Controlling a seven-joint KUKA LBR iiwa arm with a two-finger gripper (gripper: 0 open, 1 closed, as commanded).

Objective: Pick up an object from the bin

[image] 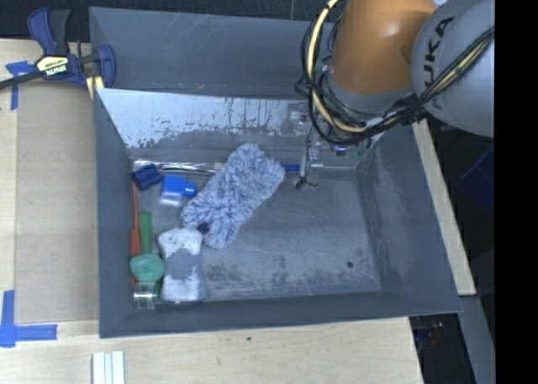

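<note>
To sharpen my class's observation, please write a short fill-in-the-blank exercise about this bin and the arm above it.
The fluffy cloth in the middle of the bin is white and ___. The gripper hangs on the camera view's ___ side of that cloth. The arm's domed cover above the gripper is ___.
Missing words: blue; right; orange.

Dim light from above — pale glare on the back wall of the bin (193,109), sheen on the orange cover (378,25)
</note>
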